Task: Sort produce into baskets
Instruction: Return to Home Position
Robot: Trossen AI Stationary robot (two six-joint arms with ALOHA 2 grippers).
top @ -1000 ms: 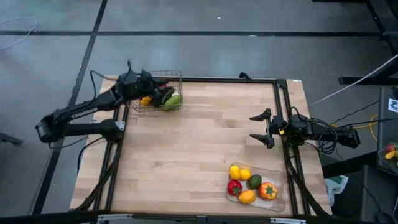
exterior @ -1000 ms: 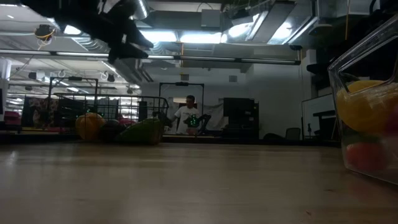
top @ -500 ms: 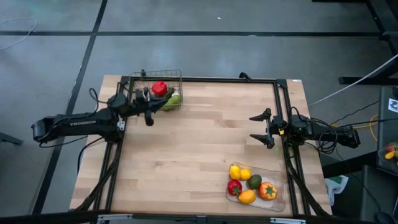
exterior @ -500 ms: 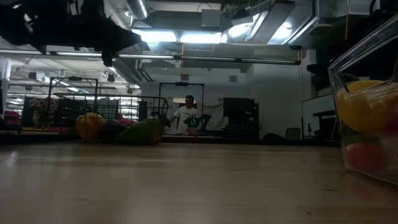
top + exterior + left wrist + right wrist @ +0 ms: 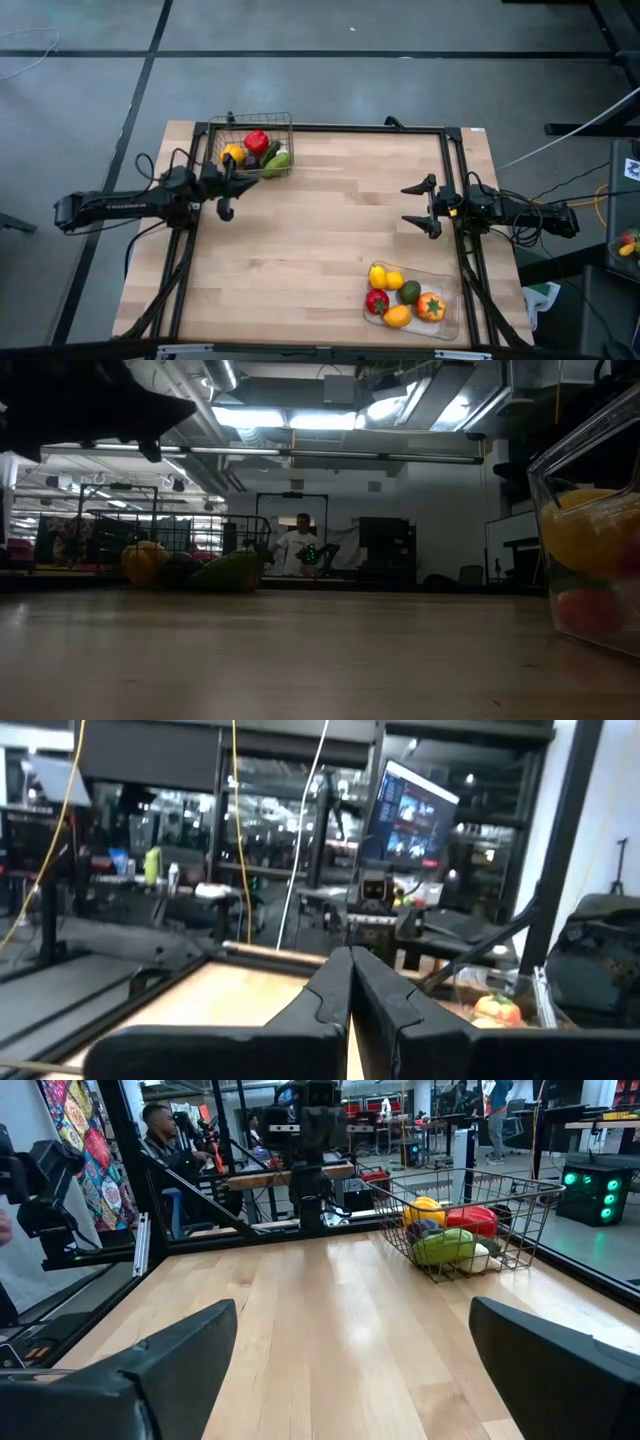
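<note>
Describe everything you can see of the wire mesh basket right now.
The mesh basket is rectangular, of thin dark wire, open-topped, with see-through walls. It stands upright on the wooden table, at the corner on the left arm's side. Heaped inside are a red piece, a yellow-orange one, a green one, something dark purple and a white bit. The left hand is beside its corner, shut, not gripping it.

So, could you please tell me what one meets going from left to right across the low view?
Orange-yellow piece, dark piece, green piece, person behind the table, clear tray. The left tool, overhead at left, overlaps these, so omitted.
</note>
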